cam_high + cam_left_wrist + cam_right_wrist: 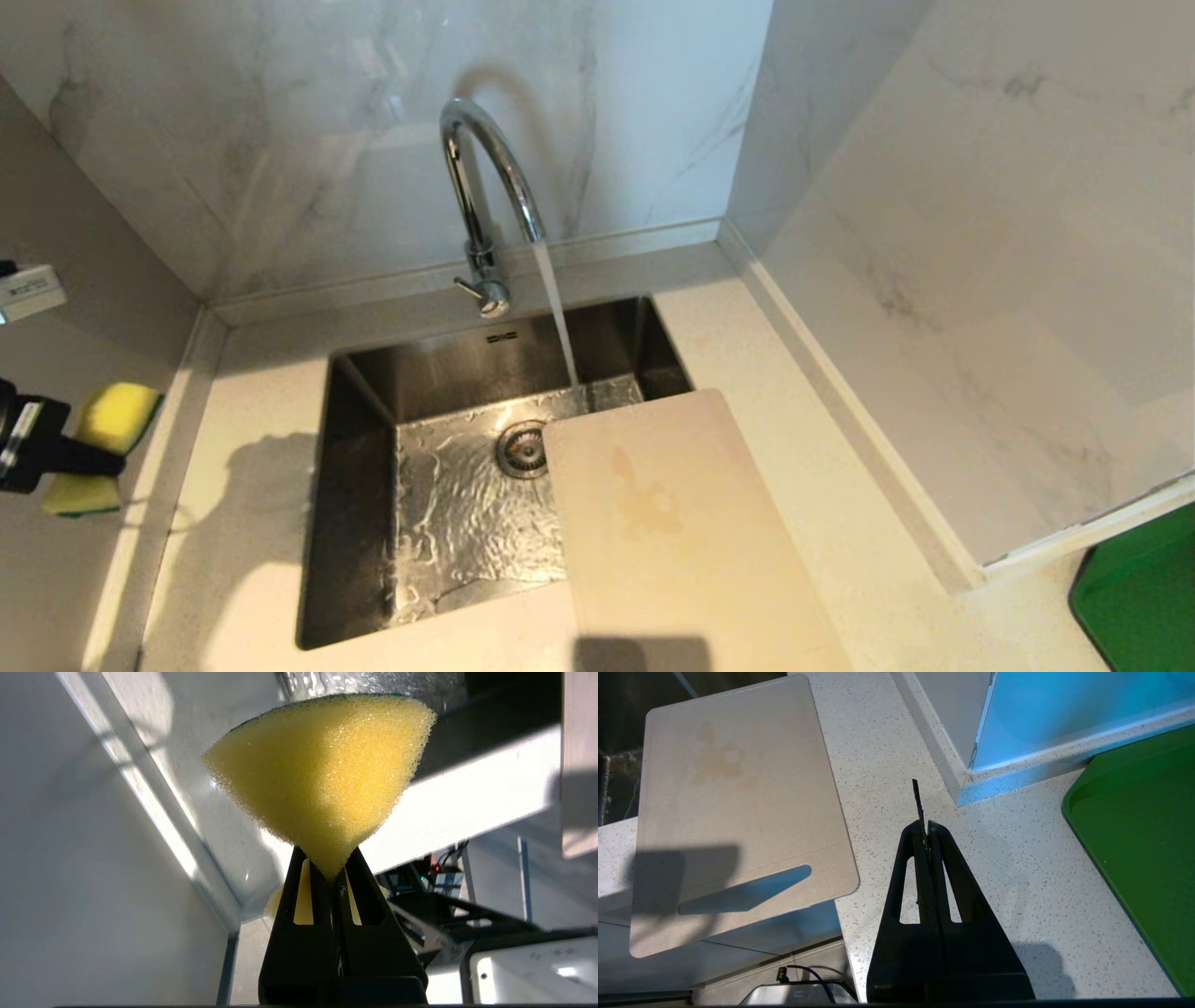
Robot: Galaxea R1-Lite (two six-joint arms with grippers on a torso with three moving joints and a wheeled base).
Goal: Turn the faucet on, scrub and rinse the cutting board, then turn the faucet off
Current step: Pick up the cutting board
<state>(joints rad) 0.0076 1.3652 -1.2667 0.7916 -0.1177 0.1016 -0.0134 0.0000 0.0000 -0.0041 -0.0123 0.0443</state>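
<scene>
Faucet (485,187) running into sink (355,523). Cutting board (681,532) bridges sink's right rim and counter's front edge, well apart from left gripper (89,457) pinching sponge (117,415). Only right wrist view shows right gripper (927,833), fingers closed empty, beside board's handle slot.

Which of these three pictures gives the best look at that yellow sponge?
The left wrist view: the sponge is large in the upper middle of the picture, pinched at its middle by the left gripper. The head view shows it only small at the far left edge, half hidden behind the gripper. The right wrist view does not show it.
</scene>
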